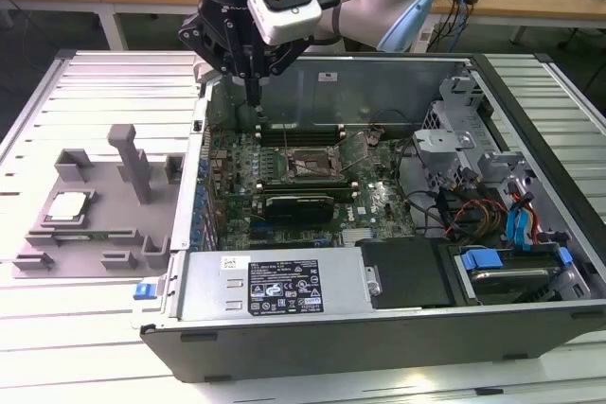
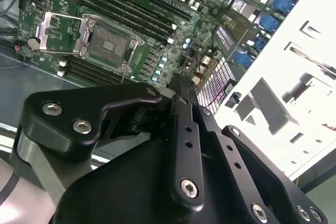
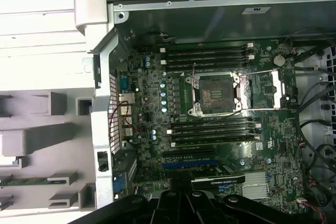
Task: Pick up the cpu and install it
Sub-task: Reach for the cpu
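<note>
So the small flat square cpu with the shiny silver top [image 1: 68, 206] is lying flat in its pocket on the grey plastic fixture [image 1: 95, 224], out on the white slatted tabletop [image 1: 57, 328] at the exterior view's left of the open black computer case [image 1: 454, 328]. Nothing is touching it.

The black claw [image 1: 253, 92] is well apart from the chip. It hangs over the far corner of the green motherboard [image 1: 379, 201], pointing down inside the case. From what I can see, its fingers are pinched together with nothing between them.

The metal-framed square socket [image 3: 215, 94] in the middle of the board sits empty, with its load plate flipped open to one side, so it looks ready to take the chip.

My read is that this is the very start and the pick-up isn't done yet. Grabbing the chip would need the claw over the fixture with its fingers spread wider than the chip. It's thin and flat, so there are only the edges to pinch, and it has to be kept level and square to drop into that socket.
</note>
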`<state>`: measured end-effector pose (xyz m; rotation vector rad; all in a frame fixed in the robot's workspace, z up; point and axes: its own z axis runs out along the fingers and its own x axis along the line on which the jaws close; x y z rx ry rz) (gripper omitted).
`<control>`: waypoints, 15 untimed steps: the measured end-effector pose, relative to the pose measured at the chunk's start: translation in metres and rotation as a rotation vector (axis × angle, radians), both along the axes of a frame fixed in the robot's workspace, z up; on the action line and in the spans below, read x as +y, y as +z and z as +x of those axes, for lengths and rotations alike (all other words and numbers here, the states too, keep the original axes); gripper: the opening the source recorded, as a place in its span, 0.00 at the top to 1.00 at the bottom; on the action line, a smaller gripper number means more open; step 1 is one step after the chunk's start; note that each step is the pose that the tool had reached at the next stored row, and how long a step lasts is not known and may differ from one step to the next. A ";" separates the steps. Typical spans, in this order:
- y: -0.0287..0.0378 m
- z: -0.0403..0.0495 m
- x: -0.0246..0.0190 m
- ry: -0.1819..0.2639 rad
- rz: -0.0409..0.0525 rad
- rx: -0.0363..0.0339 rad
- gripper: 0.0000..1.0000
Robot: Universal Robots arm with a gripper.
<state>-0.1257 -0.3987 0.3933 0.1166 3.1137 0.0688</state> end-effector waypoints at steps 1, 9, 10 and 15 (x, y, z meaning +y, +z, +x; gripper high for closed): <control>0.0000 -0.0004 0.0000 0.000 0.0000 0.0000 0.89; 0.0000 -0.0039 0.0007 0.000 0.0000 0.0000 0.89; 0.0000 -0.0046 0.0009 0.000 0.0000 -0.0001 0.89; 0.0000 -0.0083 0.0017 0.000 0.0000 0.0000 0.89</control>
